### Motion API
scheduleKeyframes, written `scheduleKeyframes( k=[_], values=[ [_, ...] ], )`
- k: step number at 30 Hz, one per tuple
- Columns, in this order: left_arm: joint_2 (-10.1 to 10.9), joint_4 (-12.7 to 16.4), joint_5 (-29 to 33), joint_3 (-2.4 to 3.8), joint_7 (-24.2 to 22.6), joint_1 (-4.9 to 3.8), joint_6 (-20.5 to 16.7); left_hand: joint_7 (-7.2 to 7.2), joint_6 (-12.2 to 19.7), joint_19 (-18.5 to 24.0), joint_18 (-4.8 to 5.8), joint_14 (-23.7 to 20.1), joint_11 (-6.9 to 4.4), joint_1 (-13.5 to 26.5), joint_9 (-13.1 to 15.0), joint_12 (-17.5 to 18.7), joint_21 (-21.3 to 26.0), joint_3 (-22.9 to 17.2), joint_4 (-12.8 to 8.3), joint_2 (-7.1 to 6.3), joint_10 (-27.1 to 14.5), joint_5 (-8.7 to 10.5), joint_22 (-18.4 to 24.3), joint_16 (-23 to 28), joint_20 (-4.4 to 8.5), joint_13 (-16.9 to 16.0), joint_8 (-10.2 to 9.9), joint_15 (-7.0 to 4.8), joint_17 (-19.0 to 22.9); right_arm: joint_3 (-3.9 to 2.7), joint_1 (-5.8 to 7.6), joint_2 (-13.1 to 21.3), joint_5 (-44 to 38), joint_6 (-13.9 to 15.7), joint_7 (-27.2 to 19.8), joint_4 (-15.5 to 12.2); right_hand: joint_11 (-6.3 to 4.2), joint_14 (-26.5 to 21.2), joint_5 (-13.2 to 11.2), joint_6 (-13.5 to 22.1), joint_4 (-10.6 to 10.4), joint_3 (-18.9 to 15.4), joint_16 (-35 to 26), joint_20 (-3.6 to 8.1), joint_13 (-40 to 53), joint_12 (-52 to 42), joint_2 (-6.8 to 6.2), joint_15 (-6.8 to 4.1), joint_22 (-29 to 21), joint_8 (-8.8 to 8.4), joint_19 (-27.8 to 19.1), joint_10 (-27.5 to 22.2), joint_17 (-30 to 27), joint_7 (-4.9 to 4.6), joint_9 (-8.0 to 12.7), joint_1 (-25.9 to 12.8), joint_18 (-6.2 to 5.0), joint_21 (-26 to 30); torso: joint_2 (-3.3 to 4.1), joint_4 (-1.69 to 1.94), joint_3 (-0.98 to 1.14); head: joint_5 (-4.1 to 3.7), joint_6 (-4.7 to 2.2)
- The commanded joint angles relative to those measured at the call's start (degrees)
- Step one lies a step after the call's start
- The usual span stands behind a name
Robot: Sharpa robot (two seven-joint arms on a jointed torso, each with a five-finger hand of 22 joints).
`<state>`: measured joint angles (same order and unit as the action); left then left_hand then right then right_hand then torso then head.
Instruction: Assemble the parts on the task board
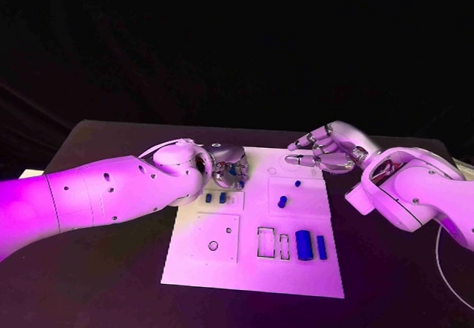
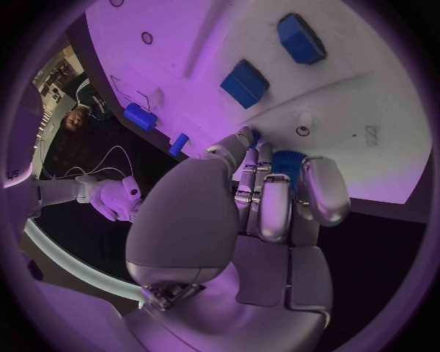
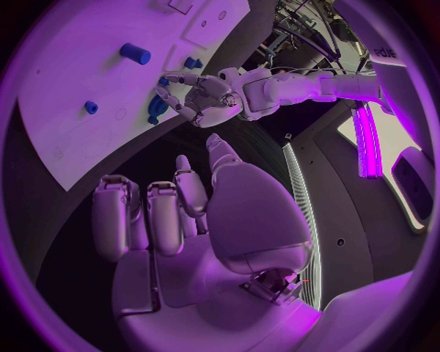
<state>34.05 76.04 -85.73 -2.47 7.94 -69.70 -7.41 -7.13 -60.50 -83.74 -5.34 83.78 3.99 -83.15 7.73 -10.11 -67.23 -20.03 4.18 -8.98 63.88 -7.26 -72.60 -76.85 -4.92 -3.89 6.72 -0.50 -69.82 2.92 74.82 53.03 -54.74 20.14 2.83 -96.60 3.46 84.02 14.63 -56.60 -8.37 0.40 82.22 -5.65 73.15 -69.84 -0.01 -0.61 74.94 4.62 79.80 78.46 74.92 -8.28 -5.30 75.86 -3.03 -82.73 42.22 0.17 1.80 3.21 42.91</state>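
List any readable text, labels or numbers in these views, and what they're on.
None can be read with confidence.
Task board: outlines and small round marks, no legible lettering.
Dark characters on a white surface at the rim of the right wrist view: cut off and blurred, unreadable.
Faint mark at the rim of the left wrist view: too small to read.

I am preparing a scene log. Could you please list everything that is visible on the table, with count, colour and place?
task board: one, white, middle of the black table.
black table: one, under the board.
blue parts: two long ones lying side by side at the board's near right; two small ones in the right middle panel; two beside the left robot hand; one gripped in the left robot hand.
white cable: one, on the table's right side.
left robot hand: silver, over the board's far left, holding a blue part.
right robot hand: silver, over the board's far right edge, holding nothing.
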Motion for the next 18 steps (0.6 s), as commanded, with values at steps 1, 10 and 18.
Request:
scheduleKeyframes(
  k=[1,10,18],
  values=[
    [-0.13,0.10,-0.77,-0.03,1.66,0.04,2.58,0.02,-0.25,-1.29,0.83,2.38,0.36,0.26,-0.09,0.36,-0.38,-0.38,-0.02,-0.55,-0.07,0.11,-0.09,0.28,0.11,0.05,-0.25,-0.17,0.17,0.00,-0.05,-0.06,-0.15,-0.76,-0.49,0.00,-0.15,3.07,0.34,-0.38,0.18,-0.31,-0.20,0.09,-0.10,0.06,0.00,-0.24,1.03,0.12,-0.26,-0.12,0.76,-0.01,0.00,0.62,-0.41,0.32,-0.01,0.01,-0.03,-0.01,0.05],
    [-0.22,0.09,-0.78,-0.03,1.60,0.05,3.05,0.08,-0.54,-1.43,0.97,2.42,0.09,0.34,-0.33,0.16,-1.39,-1.31,-0.14,-0.41,1.03,0.07,-0.98,0.20,0.13,-0.16,-0.49,-0.34,0.36,0.00,-0.07,-0.12,-0.15,-0.75,-0.53,0.00,-0.15,3.07,0.34,-0.38,0.18,-0.31,-0.20,0.09,-0.10,0.06,0.00,-0.24,1.03,0.12,-0.26,-0.12,0.76,-0.01,0.00,0.62,-0.41,0.32,0.00,0.00,-0.01,-0.01,0.15],
    [-0.49,0.13,-0.55,-0.02,0.32,0.05,2.51,0.64,-3.27,-1.89,1.42,2.43,-1.31,-0.16,-0.29,-1.03,-4.23,-3.87,-1.10,0.59,6.12,0.14,-3.38,0.21,0.87,-1.01,0.11,-1.43,1.12,0.00,-0.08,-0.17,-0.11,-0.76,-0.56,-0.03,-0.14,3.09,0.34,-0.40,0.16,-0.33,-0.17,0.10,0.01,-0.07,0.10,-0.24,1.06,0.13,-0.22,-0.04,0.83,-0.02,0.00,0.68,-0.40,0.31,0.01,0.03,0.03,0.04,0.28]
  ],
)
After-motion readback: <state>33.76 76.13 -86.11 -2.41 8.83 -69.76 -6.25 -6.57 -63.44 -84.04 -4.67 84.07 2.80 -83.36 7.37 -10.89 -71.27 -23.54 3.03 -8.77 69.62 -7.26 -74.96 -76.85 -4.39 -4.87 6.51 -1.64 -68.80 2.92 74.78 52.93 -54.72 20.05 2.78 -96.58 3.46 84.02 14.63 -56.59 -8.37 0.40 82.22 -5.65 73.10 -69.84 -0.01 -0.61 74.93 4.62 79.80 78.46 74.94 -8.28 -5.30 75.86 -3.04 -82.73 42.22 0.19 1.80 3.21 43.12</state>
